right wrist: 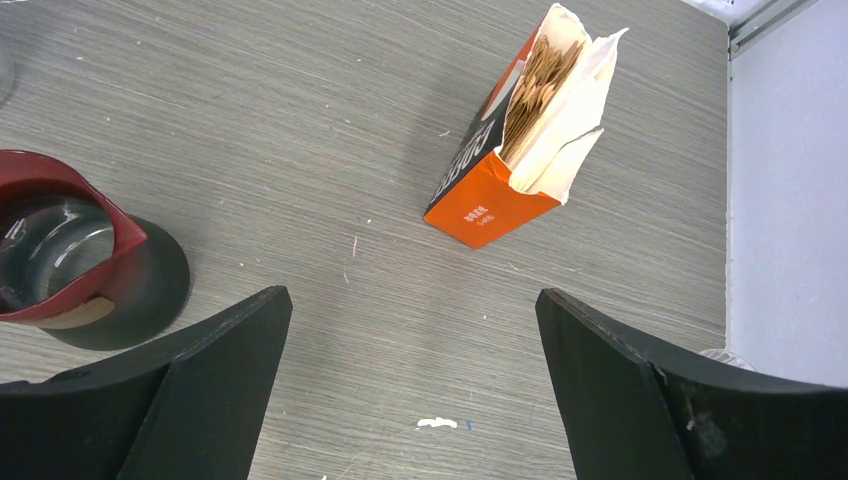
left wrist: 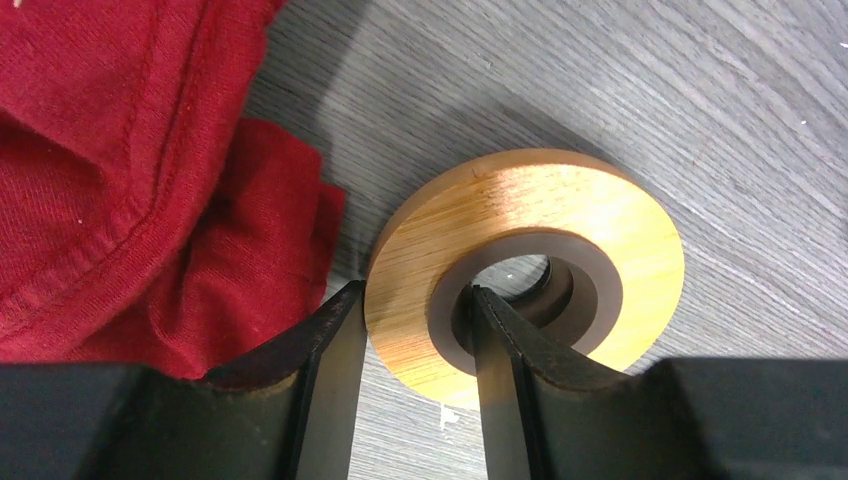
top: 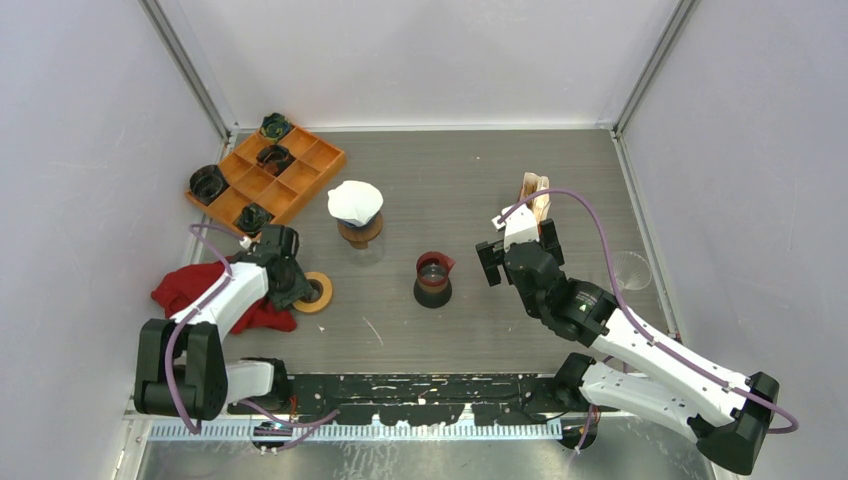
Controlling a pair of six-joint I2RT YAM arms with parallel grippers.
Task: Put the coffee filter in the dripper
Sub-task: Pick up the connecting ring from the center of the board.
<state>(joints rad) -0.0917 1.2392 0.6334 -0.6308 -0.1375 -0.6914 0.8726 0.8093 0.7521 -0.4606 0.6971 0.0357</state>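
Left gripper (left wrist: pixel 414 300) clasped the wooden ring (left wrist: pixel 560 215) beside the red cloth (left wrist: pixel 120 150), one finger outside its rim and one in its hole. Right gripper (right wrist: pixel 412 300) stood released, jaws wide. The white coffee filter (top: pixel 355 201) sat atop a brown vessel (top: pixel 360 233), apart from the red dripper (top: pixel 433 272).

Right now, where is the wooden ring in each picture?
Top external: wooden ring left of the middle, at the left gripper.
Left wrist: wooden ring in the centre, its rim between the gripper's fingers.
Right wrist: not in it.
Shared landmark: the red cloth, left of the ring in both.
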